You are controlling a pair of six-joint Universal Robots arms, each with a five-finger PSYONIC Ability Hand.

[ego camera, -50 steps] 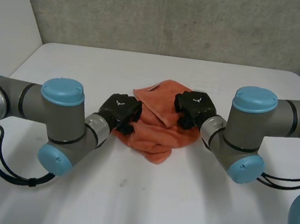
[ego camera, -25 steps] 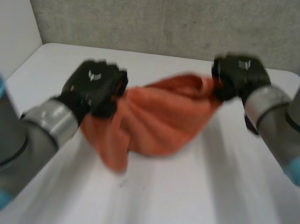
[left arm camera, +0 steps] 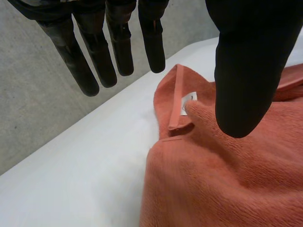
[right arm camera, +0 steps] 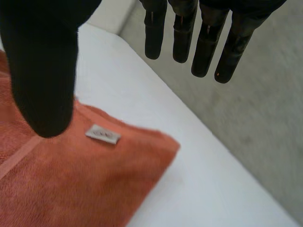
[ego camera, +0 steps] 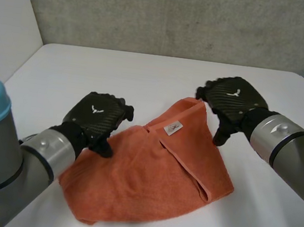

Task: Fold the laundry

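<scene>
An orange towel [ego camera: 149, 175] lies spread on the white table [ego camera: 146, 73], with a fold ridge across its middle and a white label [ego camera: 173, 128] near its far corner. My left hand [ego camera: 98, 120] is over the towel's left edge, fingers straight and thumb [left arm camera: 251, 71] apart, holding nothing; under it lie the towel [left arm camera: 227, 179] and its label [left arm camera: 189, 98]. My right hand [ego camera: 229, 101] hovers by the far right corner, its fingers [right arm camera: 203, 42] straight and its thumb [right arm camera: 42, 71] spread above the towel [right arm camera: 80, 184] and label [right arm camera: 102, 135].
A grey concrete wall [ego camera: 181, 16] rises behind the table's far edge, and a white wall [ego camera: 7, 21] stands at the left. Bare tabletop lies beyond the towel and to both sides.
Both hands lifted the bunched towel, pulled apart and laid it out wider and nearer. Both hands have since opened and let go of it.
</scene>
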